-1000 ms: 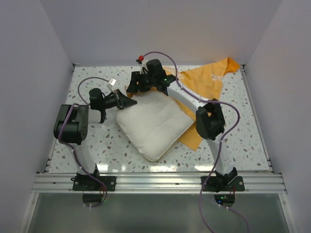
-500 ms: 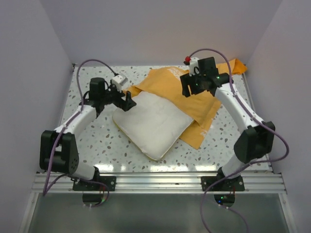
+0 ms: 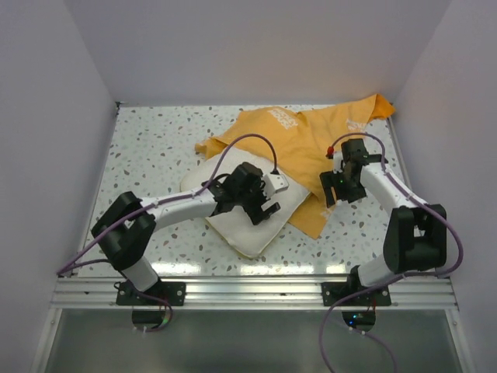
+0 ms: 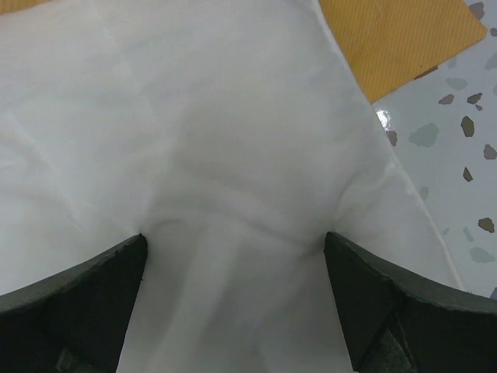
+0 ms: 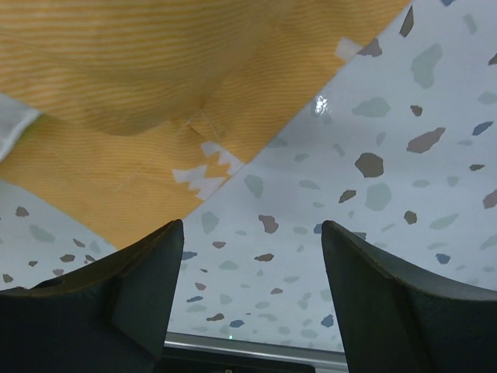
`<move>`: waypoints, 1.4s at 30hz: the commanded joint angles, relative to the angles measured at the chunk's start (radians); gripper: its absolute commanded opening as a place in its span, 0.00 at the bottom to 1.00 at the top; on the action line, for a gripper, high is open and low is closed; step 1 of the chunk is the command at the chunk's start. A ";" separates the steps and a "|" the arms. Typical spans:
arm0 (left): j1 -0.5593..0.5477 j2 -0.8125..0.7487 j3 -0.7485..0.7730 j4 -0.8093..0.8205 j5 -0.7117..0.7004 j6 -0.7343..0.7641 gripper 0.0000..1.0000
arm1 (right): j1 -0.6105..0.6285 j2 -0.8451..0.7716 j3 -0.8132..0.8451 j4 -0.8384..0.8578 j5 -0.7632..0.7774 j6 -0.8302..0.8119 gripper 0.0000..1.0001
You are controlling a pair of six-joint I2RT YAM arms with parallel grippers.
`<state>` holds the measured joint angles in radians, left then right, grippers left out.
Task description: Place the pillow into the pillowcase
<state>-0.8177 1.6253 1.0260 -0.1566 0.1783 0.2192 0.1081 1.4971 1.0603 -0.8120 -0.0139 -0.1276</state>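
The cream-white pillow (image 3: 242, 230) lies near the table's middle, and the orange pillowcase (image 3: 311, 136) lies over its far edge and spreads toward the back right corner. My left gripper (image 3: 262, 211) is open, both tips pressed down on the pillow (image 4: 233, 132) with only its white cloth between them. In the left wrist view a corner of the pillowcase (image 4: 404, 39) shows past the pillow. My right gripper (image 3: 335, 194) stands open beside the pillowcase's right edge, over bare table. In the right wrist view the pillowcase (image 5: 116, 116) lies ahead of the open right gripper (image 5: 252, 227), apart from it.
The terrazzo table (image 3: 155, 155) is closed in by white walls on three sides. A metal rail (image 3: 248, 291) runs along the near edge and also shows as the rail (image 5: 256, 346) low in the right wrist view. Purple cables loop over both arms.
My left gripper has opened and swung from the pillow's far left corner onto its middle. The right arm came from the back toward the near right side of the pillowcase, its jaws opening a little wider.
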 commanded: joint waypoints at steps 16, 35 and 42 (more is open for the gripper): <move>-0.106 0.059 0.049 0.097 -0.071 -0.136 1.00 | -0.054 0.302 0.001 0.174 -0.178 0.151 0.24; -0.048 0.265 0.196 0.112 0.025 -0.282 0.07 | -0.054 -0.009 -0.060 0.114 -0.507 0.132 0.00; 0.064 0.130 0.279 0.251 0.144 -0.352 0.00 | -0.025 -0.087 -0.046 0.086 -0.711 0.132 0.00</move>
<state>-0.7799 1.8526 1.2327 -0.0757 0.2615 -0.0746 0.0528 1.4887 1.0035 -0.6697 -0.5407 -0.0029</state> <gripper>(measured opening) 0.030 0.010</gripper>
